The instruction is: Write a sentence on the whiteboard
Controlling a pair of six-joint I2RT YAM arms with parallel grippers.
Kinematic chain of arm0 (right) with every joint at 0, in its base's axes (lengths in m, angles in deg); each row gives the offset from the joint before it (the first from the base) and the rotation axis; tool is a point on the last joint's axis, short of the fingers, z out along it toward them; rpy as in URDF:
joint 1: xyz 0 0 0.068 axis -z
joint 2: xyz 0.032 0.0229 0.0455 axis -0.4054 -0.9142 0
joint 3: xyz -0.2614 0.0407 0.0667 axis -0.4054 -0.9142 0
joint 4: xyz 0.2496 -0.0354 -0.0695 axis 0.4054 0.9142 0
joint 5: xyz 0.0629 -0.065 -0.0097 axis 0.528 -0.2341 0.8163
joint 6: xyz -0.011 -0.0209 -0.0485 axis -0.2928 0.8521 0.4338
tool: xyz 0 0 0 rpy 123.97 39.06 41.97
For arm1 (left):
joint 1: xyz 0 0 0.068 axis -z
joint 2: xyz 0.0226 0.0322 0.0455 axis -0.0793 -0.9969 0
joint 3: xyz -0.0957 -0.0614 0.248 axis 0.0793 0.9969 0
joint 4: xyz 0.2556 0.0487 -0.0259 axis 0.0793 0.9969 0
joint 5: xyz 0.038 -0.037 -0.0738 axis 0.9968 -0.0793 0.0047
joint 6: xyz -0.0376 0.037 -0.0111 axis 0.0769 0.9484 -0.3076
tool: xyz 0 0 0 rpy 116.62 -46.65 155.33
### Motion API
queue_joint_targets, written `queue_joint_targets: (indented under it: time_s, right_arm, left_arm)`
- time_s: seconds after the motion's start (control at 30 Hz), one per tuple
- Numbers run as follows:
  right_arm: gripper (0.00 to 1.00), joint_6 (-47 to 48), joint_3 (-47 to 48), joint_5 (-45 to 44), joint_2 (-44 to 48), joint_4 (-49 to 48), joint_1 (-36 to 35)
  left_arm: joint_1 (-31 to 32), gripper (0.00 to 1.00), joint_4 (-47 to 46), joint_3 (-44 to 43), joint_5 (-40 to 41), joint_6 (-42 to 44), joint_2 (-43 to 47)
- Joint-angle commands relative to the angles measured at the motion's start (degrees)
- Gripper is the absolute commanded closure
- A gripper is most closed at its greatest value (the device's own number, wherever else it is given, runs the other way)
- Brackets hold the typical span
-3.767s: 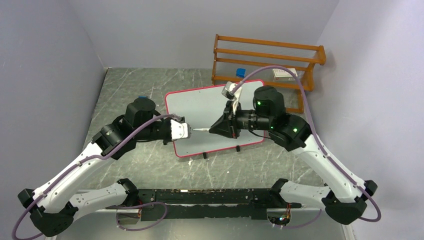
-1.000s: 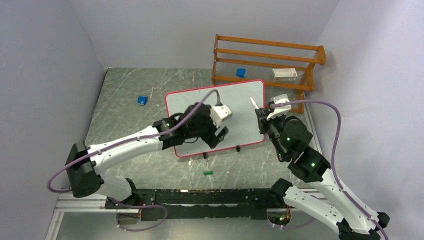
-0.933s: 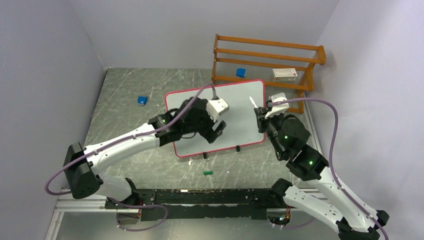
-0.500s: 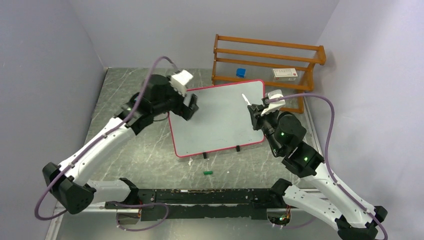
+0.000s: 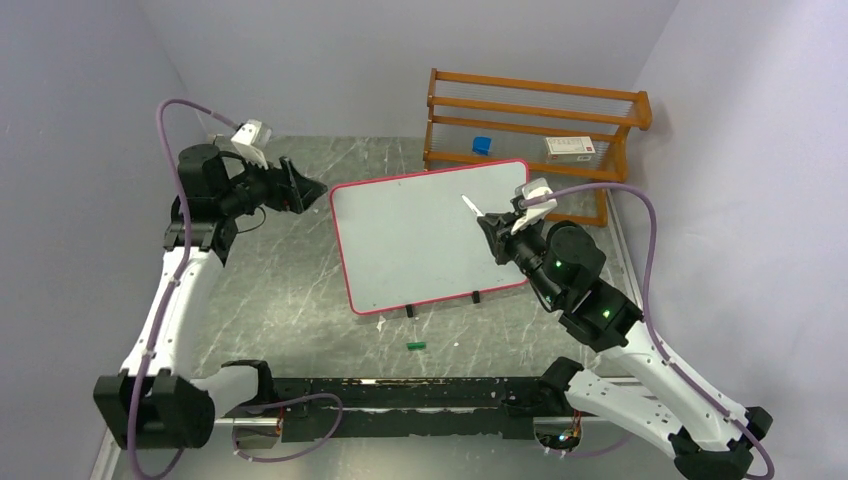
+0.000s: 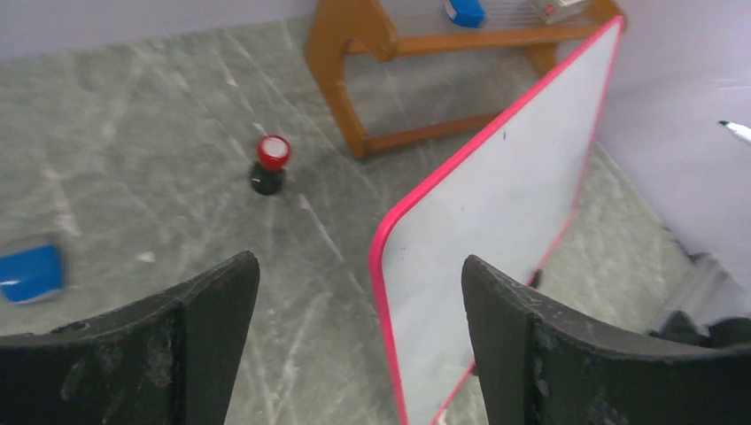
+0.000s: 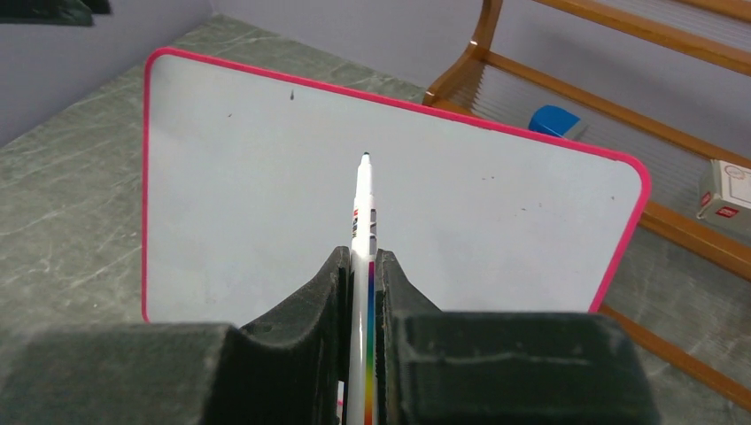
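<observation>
Left hand (image 5: 300,189) has swung clear of the whiteboard (image 5: 410,250) to the far-left worktop (image 5: 260,285), fingers wide, empty. Right hand (image 7: 359,270) is clamped on an uncapped marker (image 7: 363,199), tip over the board's right half. Board lies mid-worktop, blank, unobstructed: writing can probably start. Rack (image 5: 540,100) crowds its far-right corner; left side roomy.

Smooth whiteboard (image 5: 420,240), varnished wooden rack (image 5: 640,109), stone-look tabletop (image 5: 260,290)

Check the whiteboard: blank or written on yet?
Blank. The whiteboard is bare white in the top and both wrist views; only a few tiny specks show, no words.
</observation>
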Motion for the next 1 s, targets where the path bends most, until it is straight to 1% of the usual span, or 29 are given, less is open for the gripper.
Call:
queue_joint_targets:
  time_s: [0.0, 0.07, 0.2, 0.53, 0.6, 0.7, 0.77, 0.83, 0.97]
  right_arm:
    - [1.00, -0.29, 0.67, 2.96, 0.10, -1.62, 0.17]
    - [1.00, -0.29, 0.77, 3.54, -0.12, -1.61, 0.13]
    - [1.00, -0.42, 0.49, 4.80, -0.48, -2.09, 0.16]
    - [1.00, -0.07, 0.79, 7.03, -3.38, -3.50, 0.17]
    - [1.00, -0.07, 0.94, 7.51, -4.33, -3.79, 0.17]
    - [1.00, -0.18, 1.03, 8.25, -4.99, -4.57, 0.18]
    - [1.00, -0.35, 1.18, 8.95, -5.42, -4.77, 0.19]
    - [1.00, -0.30, 1.37, 9.35, -5.86, -4.61, 0.16]
    - [1.00, -0.65, 1.71, 10.52, -6.43, -4.34, 0.12]
  left_arm:
    - [-3.41, 0.15, -13.83, 4.78, -19.24, -8.92, -4.32]
    - [-3.38, 0.21, -17.08, 5.08, -23.18, -9.75, -7.65]
    - [-3.48, 0.30, -17.82, 3.60, -27.83, -8.91, -13.50]
    - [-2.73, 0.46, -31.23, 5.22, -35.85, -16.70, -19.99]
    - [-2.36, 0.49, -31.36, 4.89, -36.67, -16.45, -20.91]
    - [-2.36, 0.59, -31.09, 4.92, -37.10, -15.71, -21.30]
    - [-2.37, 0.70, -33.48, 5.81, -37.58, -17.26, -21.10]
    - [-2.36, 0.76, -35.70, 6.95, -37.84, -18.42, -20.69]
    - [-0.91, 0.94, -35.91, 8.53, -37.46, -17.93, -19.20]
